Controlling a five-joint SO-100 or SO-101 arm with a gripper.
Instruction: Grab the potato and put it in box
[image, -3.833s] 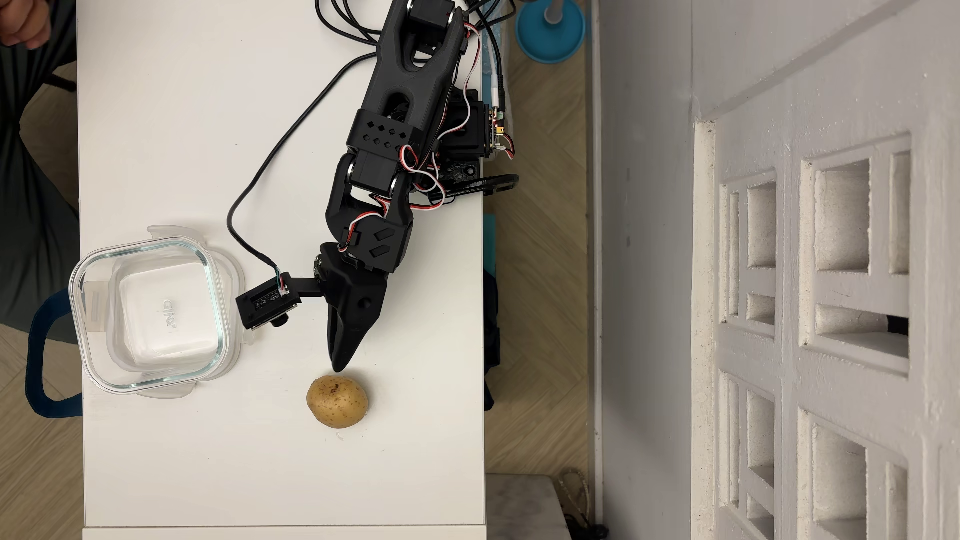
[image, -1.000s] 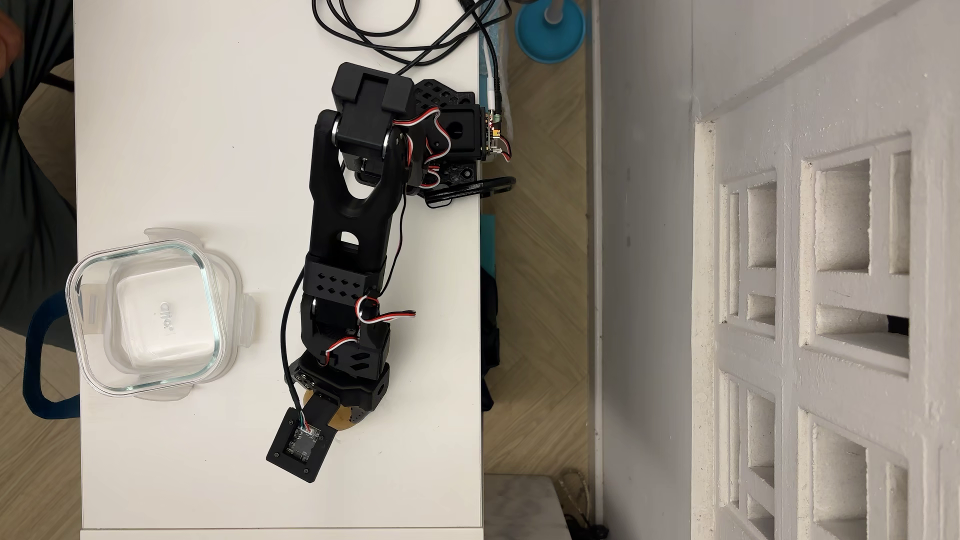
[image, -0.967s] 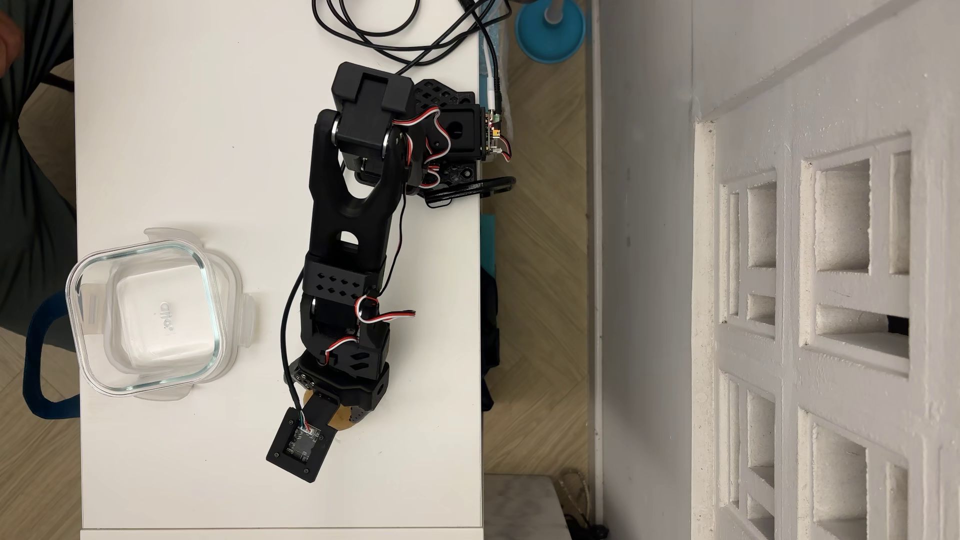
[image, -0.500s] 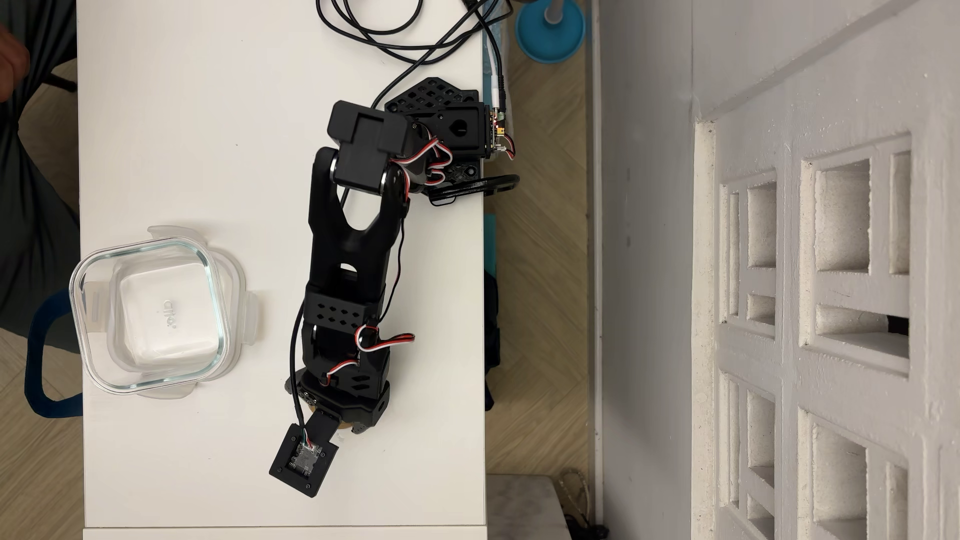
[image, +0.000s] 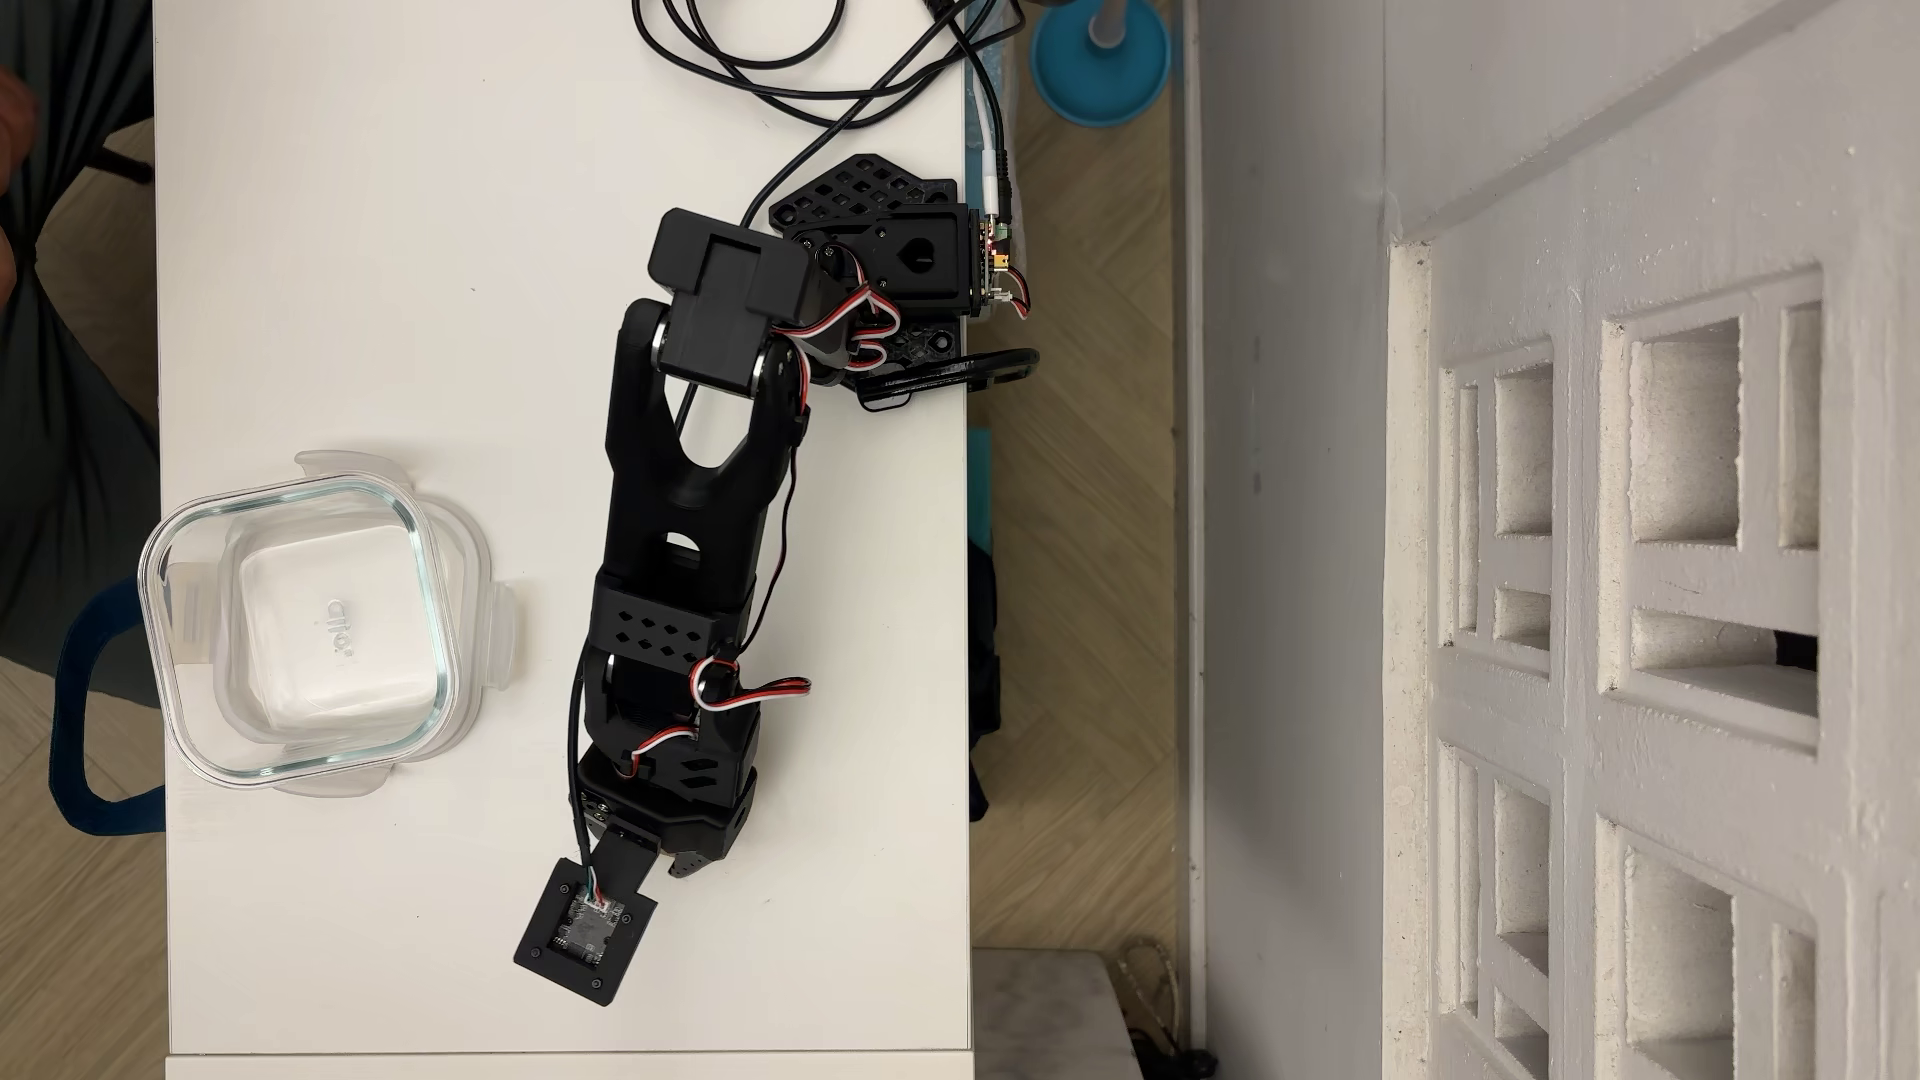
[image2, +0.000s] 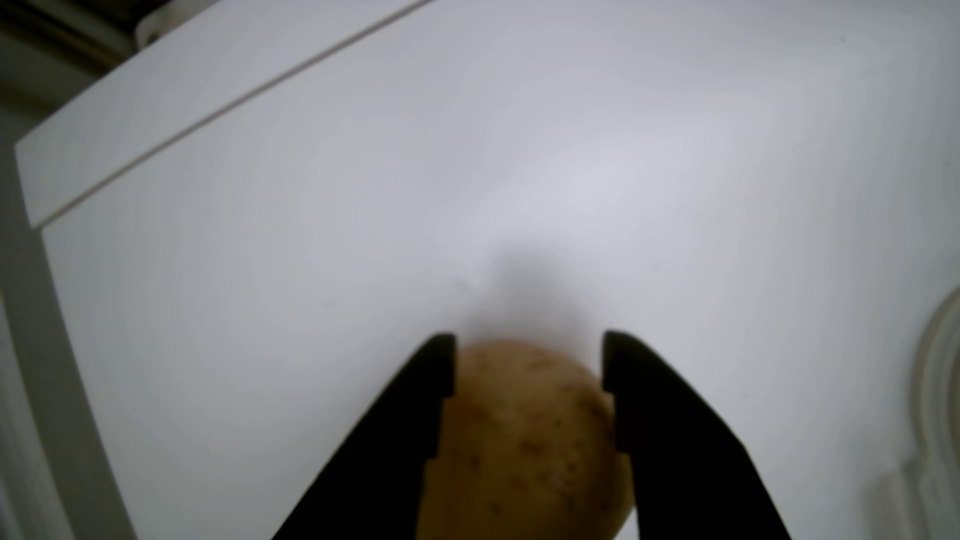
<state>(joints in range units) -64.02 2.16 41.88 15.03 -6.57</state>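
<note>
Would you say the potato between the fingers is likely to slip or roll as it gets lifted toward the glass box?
The potato looks rounded and smooth-skinned, so the narrow fingers touch only small patches; it may pivot or slip. It appears solid, so probably stiff and fairly heavy for its size. Dropped into the box, it would likely roll before settling.

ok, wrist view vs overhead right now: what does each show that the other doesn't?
Wrist only: the potato sits between the two fingers, which press on both of its sides; its soft shadow falls on the table beyond it. The picture is blurred, so whether it is lifted is unclear.

Overhead only: the whole box on its plastic lid, the whole arm, and cables. The potato is hidden under the wrist there, as are the fingertips.

Both: the white table, and the box is empty of potato.
</note>
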